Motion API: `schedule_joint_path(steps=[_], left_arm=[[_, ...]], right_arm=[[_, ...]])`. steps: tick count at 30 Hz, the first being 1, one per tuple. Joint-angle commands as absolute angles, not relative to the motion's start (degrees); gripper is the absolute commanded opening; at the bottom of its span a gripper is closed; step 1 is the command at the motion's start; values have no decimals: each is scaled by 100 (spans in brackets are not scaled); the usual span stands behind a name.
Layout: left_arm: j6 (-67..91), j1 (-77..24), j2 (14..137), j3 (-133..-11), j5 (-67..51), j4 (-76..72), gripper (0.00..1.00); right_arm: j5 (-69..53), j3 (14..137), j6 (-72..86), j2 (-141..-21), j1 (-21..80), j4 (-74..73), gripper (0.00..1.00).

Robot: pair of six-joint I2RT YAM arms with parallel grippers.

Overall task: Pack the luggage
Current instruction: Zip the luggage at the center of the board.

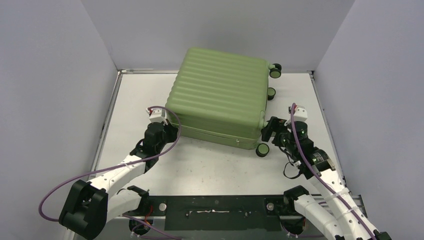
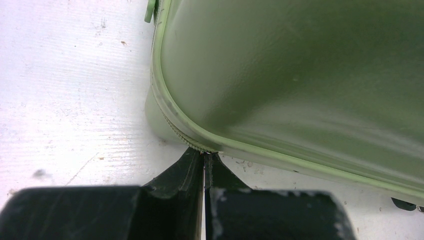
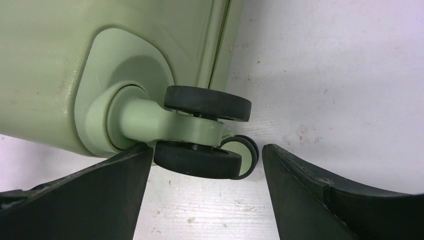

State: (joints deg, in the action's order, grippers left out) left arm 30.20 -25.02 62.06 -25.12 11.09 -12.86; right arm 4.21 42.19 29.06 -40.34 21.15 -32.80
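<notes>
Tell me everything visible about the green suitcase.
The luggage is a light-green hard-shell suitcase with a smooth, plastic-looking shell, ribbed on top. It lies flat and closed on the white table, slightly askew, with a zip seam running round its edge. Black twin wheels on green stems stick out of its right side. The left pincer, shut, has its tips at the seam on the near left corner. The right pincer, open, straddles the near right wheel.
</notes>
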Motion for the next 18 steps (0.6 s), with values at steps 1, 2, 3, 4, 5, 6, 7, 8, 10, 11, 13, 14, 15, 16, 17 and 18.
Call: schedule_joint_path(steps=[1, 2, 3, 4, 5, 6, 7, 8, 10, 11, 13, 14, 15, 16, 17, 18], left_arm=[[2887, -2338, 6182, -2698, 1450, -1167, 0], [2878, -2338, 6165, -2706, 1450, -1150, 0], [2869, -2338, 6155, -2711, 1458, -1133, 0], [2860, -2338, 6145, -2715, 1459, -1122, 0], [2860, -2338, 6135, -2716, 1463, -1112, 0], [2857, -2338, 6133, -2724, 1467, -1108, 0], [2848, -2338, 6133, -2724, 1468, -1100, 0], [2847, -2338, 6135, -2731, 1468, -1094, 0], [2841, -2338, 6143, -2739, 1474, -1083, 0], [2829, -2339, 6156, -2748, 1483, -1069, 0], [2815, -2338, 6169, -2771, 1519, -1011, 0], [2797, -2330, 6177, -2783, 1553, -977, 0], [2786, -2334, 6190, -2797, 1596, -932, 0], [2772, -2325, 6197, -2807, 1652, -891, 0], [2771, -2319, 6201, -2812, 1697, -850, 0], [2770, -2300, 6202, -2812, 1749, -814, 0]], right_arm=[[545, 4190, 2782, -4134, 2148, -2611, 81], [568, 4180, 2758, -4163, 2148, -2570, 78], [579, 4175, 2728, -4183, 2148, -2531, 76], [575, 4163, 2711, -4191, 2145, -2497, 73], [578, 4151, 2686, -4212, 2152, -2481, 68], [586, 4144, 2681, -4230, 2153, -2483, 65], [604, 4141, 2681, -4252, 2153, -2499, 61], [613, 4135, 2678, -4268, 2152, -2512, 56], [640, 4131, 2680, -4286, 2153, -2550, 46], [703, 4131, 2687, -4296, 2145, -2582, 42], [830, 4131, 2721, -4317, 2139, -2644, 33], [873, 4131, 2738, -4333, 2132, -2672, 28], [915, 4131, 2758, -4358, 2115, -2698, 24], [945, 4131, 2775, -4385, 2105, -2726, 16], [1009, 4131, 2805, -4417, 2098, -2754, 2], [1100, 4139, 2892, -4458, 2089, -2819, 0]])
